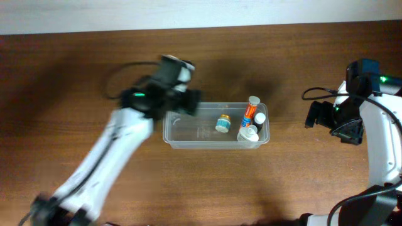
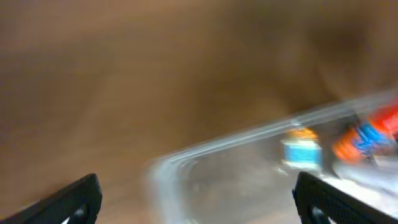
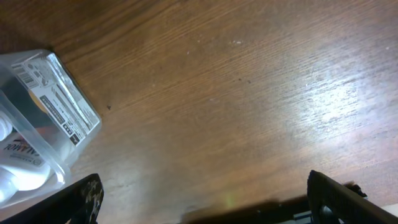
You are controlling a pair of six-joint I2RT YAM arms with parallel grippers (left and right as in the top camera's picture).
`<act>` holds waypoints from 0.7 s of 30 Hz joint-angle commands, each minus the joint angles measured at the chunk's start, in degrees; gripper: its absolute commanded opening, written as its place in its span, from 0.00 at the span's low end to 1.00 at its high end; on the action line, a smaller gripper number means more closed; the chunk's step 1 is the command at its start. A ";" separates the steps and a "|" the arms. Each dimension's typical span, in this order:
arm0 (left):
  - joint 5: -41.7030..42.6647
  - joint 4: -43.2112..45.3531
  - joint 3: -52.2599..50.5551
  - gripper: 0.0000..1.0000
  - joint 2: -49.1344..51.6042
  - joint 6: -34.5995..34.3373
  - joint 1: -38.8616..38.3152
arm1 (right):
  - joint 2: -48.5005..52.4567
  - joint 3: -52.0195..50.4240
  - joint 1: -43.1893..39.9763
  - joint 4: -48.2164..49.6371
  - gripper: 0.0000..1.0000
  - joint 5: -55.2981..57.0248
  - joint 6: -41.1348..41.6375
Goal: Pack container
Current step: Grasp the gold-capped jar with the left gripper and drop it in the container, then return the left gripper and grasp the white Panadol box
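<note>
The clear plastic container (image 1: 188, 133) lies at the table's middle. Inside it, toward its right end, are a small bottle with a blue label (image 1: 223, 123), an orange and blue bottle (image 1: 250, 113) and white bottles (image 1: 249, 134). My left gripper (image 1: 191, 103) is open and empty over the container's left rear rim; its view is blurred and shows the container (image 2: 205, 168) and the blue-label bottle (image 2: 301, 149) between the fingers (image 2: 199, 202). My right gripper (image 1: 312, 115) is open and empty, right of the container; its view shows bare wood between the fingers (image 3: 205, 199) and the container's corner (image 3: 56, 102) at left.
The table is dark brown wood (image 1: 301, 182). A pale wall strip (image 1: 188, 12) runs along the far edge. A black cable (image 1: 317, 93) loops by the right arm.
</note>
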 commanded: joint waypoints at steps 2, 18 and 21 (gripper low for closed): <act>-2.89 -5.53 0.61 0.99 -3.72 0.11 10.95 | 0.09 -0.28 -0.22 0.20 0.97 -0.57 -0.46; 4.37 -11.39 -6.08 0.99 13.64 12.39 32.57 | 0.09 -0.28 -0.22 0.20 0.97 -0.57 -0.44; 4.52 -10.64 -6.08 0.99 17.33 12.41 32.61 | 0.09 -0.28 -0.22 0.20 0.97 -0.57 -0.46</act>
